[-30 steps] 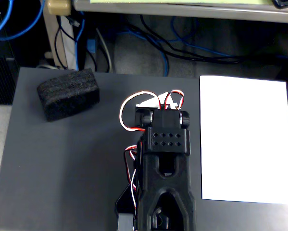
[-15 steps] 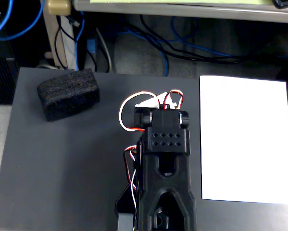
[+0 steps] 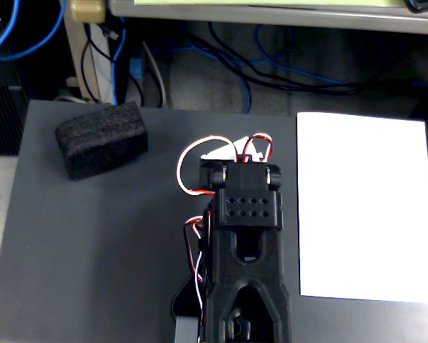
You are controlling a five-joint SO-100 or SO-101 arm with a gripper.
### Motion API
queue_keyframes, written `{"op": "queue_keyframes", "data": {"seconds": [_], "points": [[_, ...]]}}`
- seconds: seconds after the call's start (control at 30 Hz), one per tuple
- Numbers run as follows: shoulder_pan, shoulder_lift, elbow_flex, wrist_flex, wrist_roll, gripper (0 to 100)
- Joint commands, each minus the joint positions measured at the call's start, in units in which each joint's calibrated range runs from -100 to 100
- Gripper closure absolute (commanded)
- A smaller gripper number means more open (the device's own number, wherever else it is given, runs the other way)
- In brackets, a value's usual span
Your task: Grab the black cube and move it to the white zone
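Observation:
The black cube [image 3: 101,138] is a charcoal foam block lying on the dark grey mat [image 3: 92,250] at the upper left in the fixed view. The white zone [image 3: 364,207] is a plain white sheet lying flat on the right side of the mat, with nothing on it. The black plastic arm [image 3: 246,243] is folded at the bottom centre, between the block and the sheet, touching neither. Its gripper is mostly hidden under the arm. Only a small white piece [image 3: 223,151] shows past the arm's upper end, so I cannot tell how the jaws stand.
Red, white and black servo wires [image 3: 188,168] loop beside the arm's upper end. Behind the mat's far edge lie blue and black cables [image 3: 271,71] on the floor and a desk leg [image 3: 85,50].

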Motion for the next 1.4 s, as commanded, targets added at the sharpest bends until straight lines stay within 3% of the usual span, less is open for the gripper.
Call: {"op": "queue_keyframes", "data": {"seconds": [0.0, 0.17, 0.23, 0.4, 0.53, 0.63, 0.87, 0.97, 1.07, 1.2, 1.27, 1.37], "points": [[0.5, -0.2, 0.0, -1.2, 0.0, 99], [0.5, -0.2, -1.2, -0.7, -0.1, 99], [0.5, -0.2, -12.7, 8.8, 0.2, 99], [0.4, 0.1, -35.6, 17.2, -0.3, 99], [-10.1, 0.9, -49.7, 18.4, -4.1, 99], [-15.1, 1.6, -62.9, 27.7, -5.3, 99], [-15.5, 38.1, -82.9, 28.6, -9.9, 99], [-18.1, 46.0, -86.7, 34.1, -13.0, 99], [-31.6, 47.1, -86.9, 35.9, -17.1, 99], [-32.2, 48.4, -88.1, 35.8, -17.5, 99], [-33.2, 55.4, -86.1, 29.7, -19.0, 99], [-38.8, 68.1, -79.1, 19.0, -19.4, 88]]}}
